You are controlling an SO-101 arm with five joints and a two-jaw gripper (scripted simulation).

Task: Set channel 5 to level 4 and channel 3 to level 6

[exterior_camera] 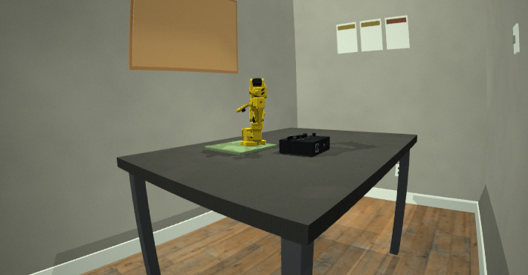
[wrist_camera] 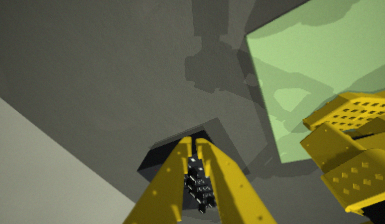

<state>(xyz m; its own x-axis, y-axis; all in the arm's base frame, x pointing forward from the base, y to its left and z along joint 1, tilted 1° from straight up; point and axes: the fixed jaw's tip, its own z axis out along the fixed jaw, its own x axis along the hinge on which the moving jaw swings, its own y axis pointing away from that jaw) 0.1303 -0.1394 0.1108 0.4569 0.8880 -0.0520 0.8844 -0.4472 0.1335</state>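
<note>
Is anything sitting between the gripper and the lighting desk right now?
Nothing visible does. The shut gripper is over the bare table beside the green base mat, pointing down. Only bare dark table lies between mat and desk.

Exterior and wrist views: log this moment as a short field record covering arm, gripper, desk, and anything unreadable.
arm: yellow arm reaching out from its base, on the green mat
gripper: gripper shut, holding nothing, pointing down
lighting desk: black box on the dark table, beside the mat, apart from the arm
contact: none between gripper and desk
wrist view: mostly table top and mat; the desk shows between the fingers and beyond the left one
fader levels: unreadable in both views
</note>
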